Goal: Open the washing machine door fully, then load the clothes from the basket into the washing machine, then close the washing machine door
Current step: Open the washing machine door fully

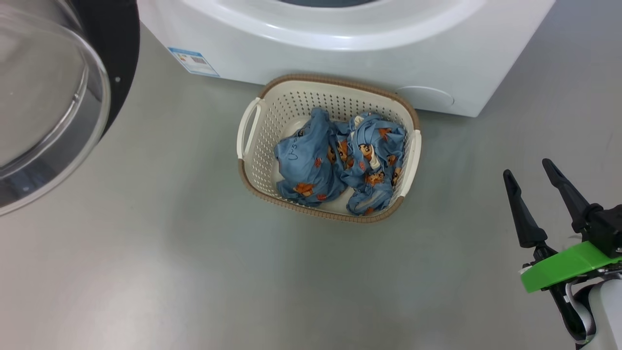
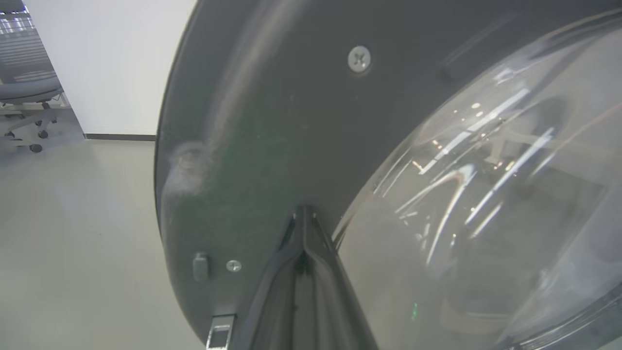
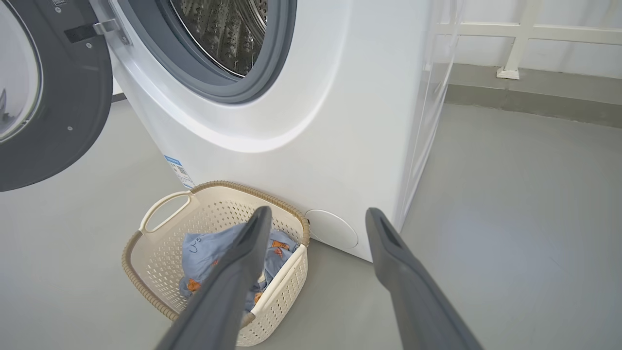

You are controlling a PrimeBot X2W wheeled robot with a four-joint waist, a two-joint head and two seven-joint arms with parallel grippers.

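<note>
The washing machine [image 1: 340,58] stands at the top of the head view with its steel drum [image 3: 223,34] exposed. The washing machine door [image 1: 121,48] hangs swung open at the left, glass bowl facing me. My left gripper [image 2: 303,214] is shut, its tips at the door's [image 2: 272,121] dark inner rim beside the glass; whether they touch it is unclear. The basket [image 1: 272,160] sits on the floor against the machine's front, holding the blue printed clothes [image 1: 340,160]. My right gripper [image 1: 527,167] is open and empty, right of the basket [image 3: 160,253] and above floor level.
A blue label [image 1: 194,61] and a round filter cover [image 1: 425,97] mark the machine's lower front. An office chair [image 2: 29,92] stands far off beyond the door by a white wall. A white railing [image 3: 515,39] runs behind the machine's right side. Grey floor surrounds the basket.
</note>
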